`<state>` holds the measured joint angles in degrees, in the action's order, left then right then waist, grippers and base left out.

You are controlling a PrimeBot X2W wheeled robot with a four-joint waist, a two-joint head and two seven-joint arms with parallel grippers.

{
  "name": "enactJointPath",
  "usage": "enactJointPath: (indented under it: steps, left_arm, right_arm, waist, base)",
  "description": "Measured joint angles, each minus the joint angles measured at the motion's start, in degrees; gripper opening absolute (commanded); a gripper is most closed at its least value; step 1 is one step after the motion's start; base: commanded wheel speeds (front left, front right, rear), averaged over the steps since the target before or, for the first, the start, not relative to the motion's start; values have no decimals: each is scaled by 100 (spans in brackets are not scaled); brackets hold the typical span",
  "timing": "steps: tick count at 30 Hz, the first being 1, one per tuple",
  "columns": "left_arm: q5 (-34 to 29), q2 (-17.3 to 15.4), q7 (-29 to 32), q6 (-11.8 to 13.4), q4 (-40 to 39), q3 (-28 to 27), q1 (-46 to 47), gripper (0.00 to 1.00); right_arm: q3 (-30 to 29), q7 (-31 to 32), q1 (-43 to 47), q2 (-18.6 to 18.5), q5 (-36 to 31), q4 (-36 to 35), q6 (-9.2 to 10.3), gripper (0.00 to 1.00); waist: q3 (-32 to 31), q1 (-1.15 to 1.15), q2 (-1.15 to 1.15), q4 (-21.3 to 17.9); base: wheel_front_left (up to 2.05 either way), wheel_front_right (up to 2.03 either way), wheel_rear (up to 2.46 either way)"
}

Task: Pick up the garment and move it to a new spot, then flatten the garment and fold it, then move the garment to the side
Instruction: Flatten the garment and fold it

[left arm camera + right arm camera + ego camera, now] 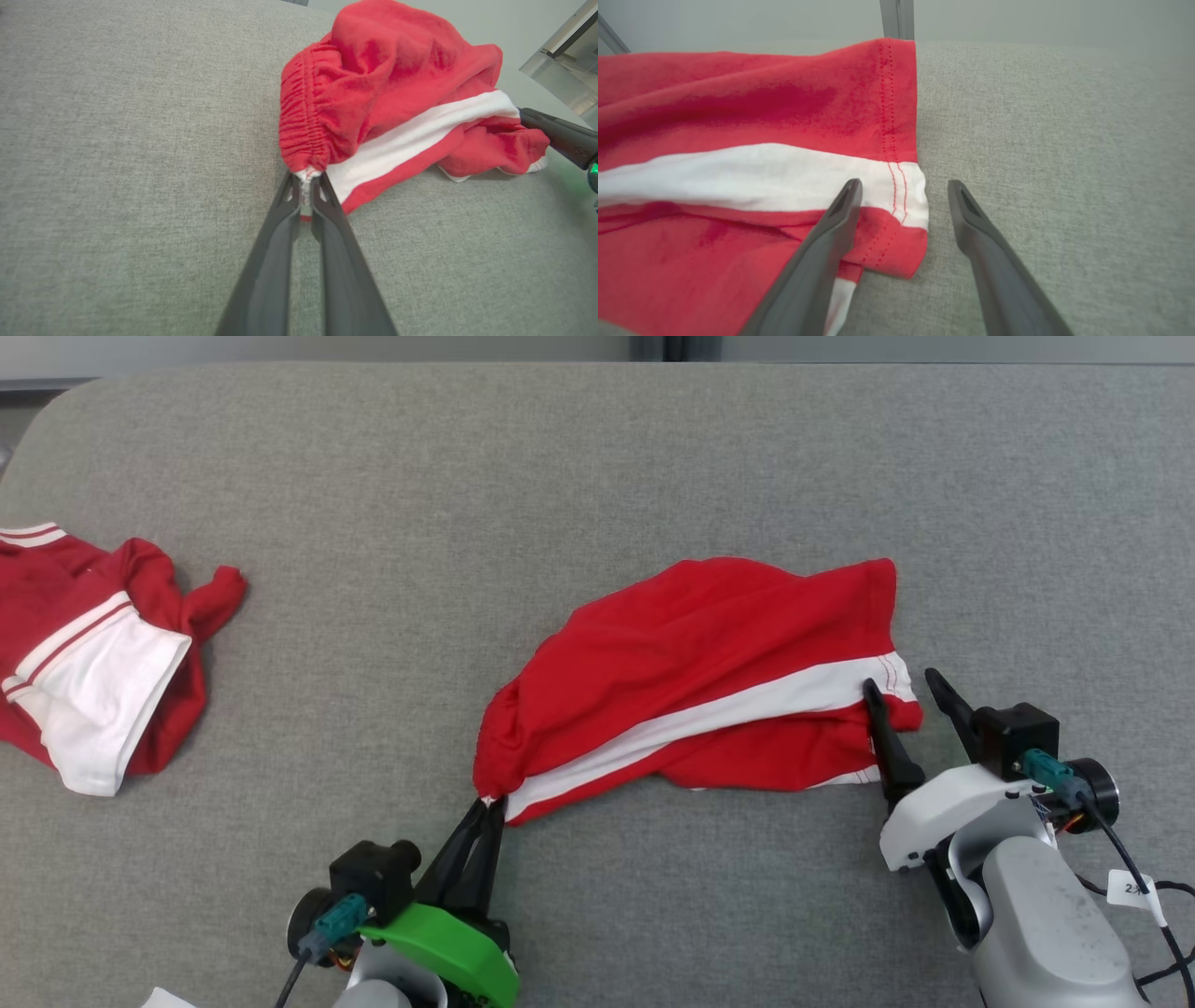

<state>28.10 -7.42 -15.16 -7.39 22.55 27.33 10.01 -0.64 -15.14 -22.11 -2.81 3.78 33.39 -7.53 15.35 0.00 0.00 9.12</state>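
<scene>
— Left gripper (492, 805) pinches the garment (691, 653) at its waistband corner; we see it lying rightward across the table (597, 457).
— Our right gripper (901, 679), jaws spread, straddles that far hem; we'd close there.

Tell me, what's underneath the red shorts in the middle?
Grey padded surface shows all round the red shorts, so they lie on it. A white-trimmed lower layer peeks out at the near hem. Anything else beneath is covered.

Small white tag (1132, 889) on a cable (1117, 846), perhaps "23", partly illegible
</scene>
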Motion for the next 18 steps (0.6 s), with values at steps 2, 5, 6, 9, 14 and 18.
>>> enactJointPath:
  steps: [2,5,6,9,14,18]
  left_arm:
    - [0,0,0,0,-4,0,6,0]
    - [-2,-4,0,0,-20,-11,19,0]
    - [-4,-5,0,0,-23,-18,27,0]
    - [-11,-30,0,0,-38,-40,66,0]
    - [-12,-44,0,0,-32,-57,93,0]
    - [-38,-48,0,0,-77,-93,94,0]
  right_arm:
    - [5,0,2,3,65,80,0,49]
    - [8,0,2,3,144,180,0,32]
    - [13,0,1,2,170,200,0,29]
    - [44,-1,-57,3,205,255,0,5]
    - [76,-1,-177,3,236,286,0,0]
    - [5,0,-176,4,264,-60,0,0]
  waist:
    - [10,0,0,7]
    - [32,0,0,9]
    - [39,0,0,9]
    - [77,0,0,2]
    - [132,0,0,-10]
    - [54,0,0,-20]
  base:
    - [0,0,0]
    - [0,0,0]
    - [0,0,0]
    - [0,0,0]
    - [0,0,0]
    - [0,0,0]
